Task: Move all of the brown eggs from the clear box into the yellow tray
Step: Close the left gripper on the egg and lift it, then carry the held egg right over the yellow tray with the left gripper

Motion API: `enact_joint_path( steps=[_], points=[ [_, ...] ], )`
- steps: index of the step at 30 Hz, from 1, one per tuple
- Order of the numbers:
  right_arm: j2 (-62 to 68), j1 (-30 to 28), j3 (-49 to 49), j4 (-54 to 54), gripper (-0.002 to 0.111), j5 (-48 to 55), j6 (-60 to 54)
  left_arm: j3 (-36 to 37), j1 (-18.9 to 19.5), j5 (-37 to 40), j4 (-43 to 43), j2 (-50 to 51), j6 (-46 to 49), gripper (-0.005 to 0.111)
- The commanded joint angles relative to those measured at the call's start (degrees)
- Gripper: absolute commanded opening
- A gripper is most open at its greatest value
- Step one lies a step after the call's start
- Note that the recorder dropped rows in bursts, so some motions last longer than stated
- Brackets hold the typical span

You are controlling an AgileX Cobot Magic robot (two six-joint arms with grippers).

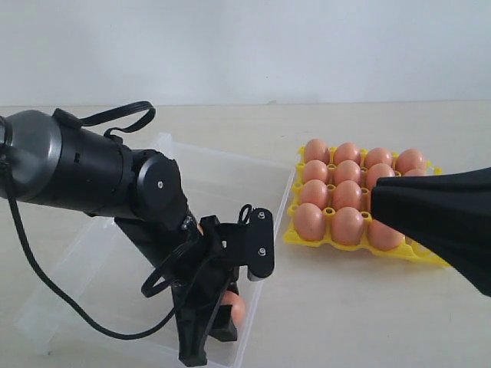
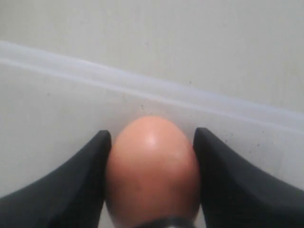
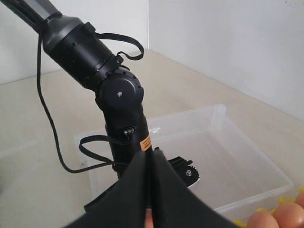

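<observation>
One brown egg lies on the floor of the clear box near its front corner, partly hidden by the left arm in the exterior view. My left gripper reaches down into the box, and both fingers press against the egg's sides. The yellow tray stands to the right of the box with several brown eggs in its cups. My right gripper hovers over the tray's right part, shut and empty, and covers some cups.
The box's low wall runs just beyond the held egg. The left arm's black cable loops over the box's left side. Bare tabletop lies in front of the tray.
</observation>
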Motion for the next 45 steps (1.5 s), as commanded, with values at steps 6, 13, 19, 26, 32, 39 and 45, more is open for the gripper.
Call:
enact_joint_path(
  steps=[6,13,19,26,32,39,45],
  points=[
    [-0.2,-0.2,0.1,-0.4,0.000,-0.1,0.3,0.4,-0.2,-2.1,1.8,1.0,-0.1,0.004],
    [-0.2,-0.2,0.1,-0.5,0.000,-0.1,0.3,0.4,-0.1,-6.8,2.0,-4.0,-0.6,0.004],
    [-0.2,-0.2,0.1,-1.4,0.000,-0.1,1.3,0.4,-0.1,-11.9,-5.6,-13.6,1.7,0.004],
    [-0.2,-0.2,0.1,-1.4,0.000,0.1,2.0,-1.1,-0.1,5.7,-67.8,-15.7,51.8,0.004],
    [-0.2,-0.2,0.1,-1.7,0.000,0.1,3.4,-11.0,-0.1,22.4,-73.3,-3.6,51.7,0.004],
    [-0.2,-0.2,0.1,-1.7,0.000,0.1,3.6,-20.4,-0.1,24.1,-73.3,8.6,51.7,0.004],
    [-0.2,-0.2,0.1,-1.7,0.000,0.1,3.6,-29.7,-0.1,25.9,-73.3,16.5,51.7,0.004]
  ],
)
